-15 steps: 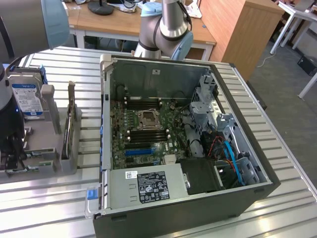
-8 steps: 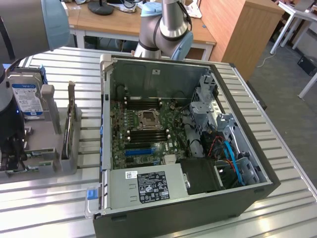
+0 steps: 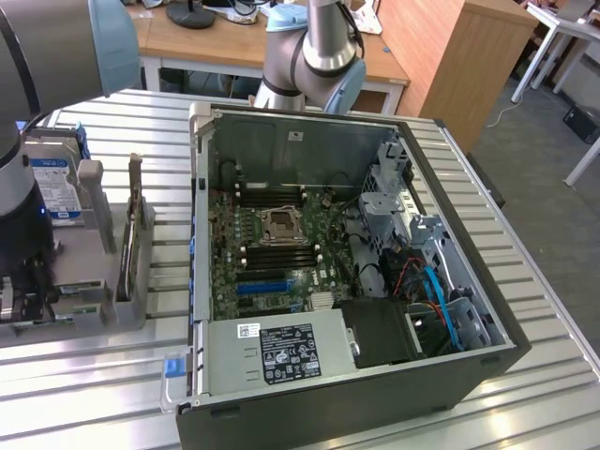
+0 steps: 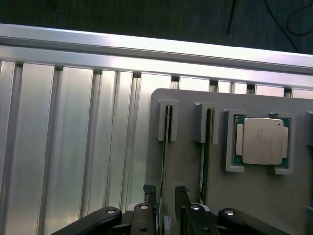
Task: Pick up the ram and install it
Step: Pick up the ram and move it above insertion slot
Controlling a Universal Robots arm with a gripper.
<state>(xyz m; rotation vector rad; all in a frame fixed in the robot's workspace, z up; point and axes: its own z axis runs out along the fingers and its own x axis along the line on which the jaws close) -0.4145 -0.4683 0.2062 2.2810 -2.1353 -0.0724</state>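
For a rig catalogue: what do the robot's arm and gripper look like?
The arm is round silver-grey tubing with light blue joint caps. The gripper is black, with linkage bars on silver pivot pins and two narrow fingers.

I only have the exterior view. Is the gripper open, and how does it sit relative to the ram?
Observer: Open. In the wrist view the gripper straddles the ram, one finger on each side, not clamped.
Operator: Is that the only stick there?
Observer: No, a second stick stands on edge in the next slot of the grey holder.
Operator: Anything else in that holder?
Observer: A square silver CPU chip lies flat in a pocket beyond the second stick.
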